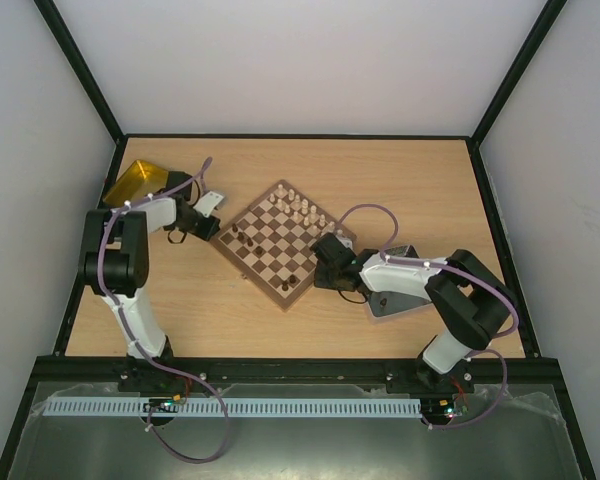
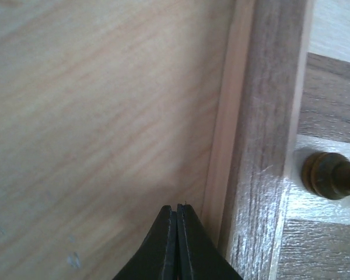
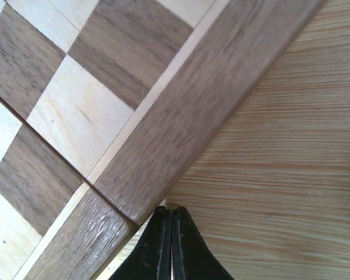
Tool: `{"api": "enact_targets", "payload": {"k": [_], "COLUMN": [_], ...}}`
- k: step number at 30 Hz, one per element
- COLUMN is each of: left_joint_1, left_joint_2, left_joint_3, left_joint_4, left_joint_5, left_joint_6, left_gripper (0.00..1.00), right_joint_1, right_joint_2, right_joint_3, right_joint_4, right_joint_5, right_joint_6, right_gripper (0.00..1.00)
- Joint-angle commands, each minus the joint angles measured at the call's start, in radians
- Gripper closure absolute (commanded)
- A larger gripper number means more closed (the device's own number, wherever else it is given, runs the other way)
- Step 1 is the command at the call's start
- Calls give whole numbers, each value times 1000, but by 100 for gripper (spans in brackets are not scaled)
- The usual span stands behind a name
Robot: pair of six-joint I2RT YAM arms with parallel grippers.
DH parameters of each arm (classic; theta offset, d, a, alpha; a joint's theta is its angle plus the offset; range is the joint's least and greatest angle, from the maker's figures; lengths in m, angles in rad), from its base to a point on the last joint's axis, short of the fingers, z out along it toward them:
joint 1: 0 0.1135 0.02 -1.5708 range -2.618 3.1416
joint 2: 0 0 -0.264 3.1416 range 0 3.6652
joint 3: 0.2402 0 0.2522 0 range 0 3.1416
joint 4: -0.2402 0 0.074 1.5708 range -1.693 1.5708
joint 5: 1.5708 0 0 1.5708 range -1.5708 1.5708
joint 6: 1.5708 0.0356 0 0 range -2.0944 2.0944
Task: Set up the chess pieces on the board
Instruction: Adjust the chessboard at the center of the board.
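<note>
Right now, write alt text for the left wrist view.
The left hand, shut, is over the wooden table, close beside the brown border of the board. At the right edge, a dark brown chess piece sits on a pale square.

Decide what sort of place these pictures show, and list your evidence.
Most likely a robotics lab test cell: a left arm and right arm mounted at a wooden table, white panels in a black frame around it, a chessboard staged between them.

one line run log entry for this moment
left gripper shut, empty, over table beside board border | right gripper shut, empty, beside board border | cream pieces far edge, dark pieces nearer | setup looks unfinished
</note>
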Motion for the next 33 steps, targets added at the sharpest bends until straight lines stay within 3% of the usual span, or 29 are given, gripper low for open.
{"api": "enact_targets", "payload": {"k": [1, 17, 33], "left_joint_1": [-26, -68, -104], "left_joint_2": [-40, -217, -268], "left_joint_3": [-73, -242, -314], "left_joint_4": [-112, -260, -393], "left_joint_5": [53, 196, 307], "left_joint_6": [43, 189, 351], "left_gripper": [97, 98, 98], "right_joint_1": [-5, -4, -4], "right_joint_2": [43, 80, 72], "right_joint_3": [1, 4, -45], "right_joint_4": [15, 32, 72], "right_joint_5": [-3, 3, -68], "right_joint_6": [-13, -54, -70], "right_gripper": [97, 98, 98]}}
